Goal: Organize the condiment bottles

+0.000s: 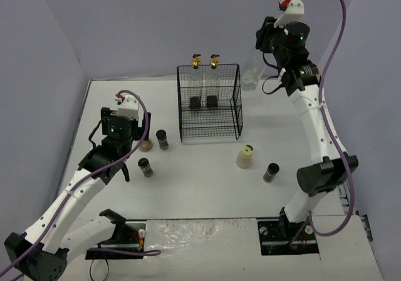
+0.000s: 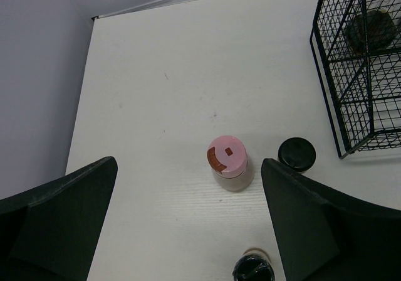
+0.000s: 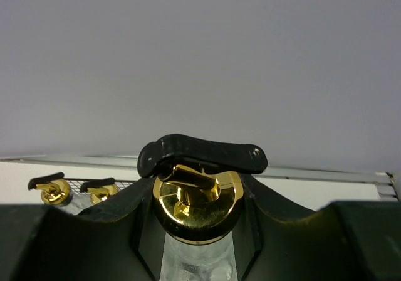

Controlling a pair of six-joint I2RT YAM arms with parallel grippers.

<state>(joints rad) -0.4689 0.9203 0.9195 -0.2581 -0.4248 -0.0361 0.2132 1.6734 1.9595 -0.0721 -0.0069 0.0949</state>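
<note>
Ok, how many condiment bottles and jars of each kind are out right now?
Tall glass bottles: 3, two in the rack, one in the right jaws
Squat jars: 2, one pink cap, one cream-yellow cap
Small dark jars: 3, all on the table
Total: 8

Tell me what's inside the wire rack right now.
Two glass bottles with gold spouts stand at the back of the rack, with dark contents at the bottom.
</note>
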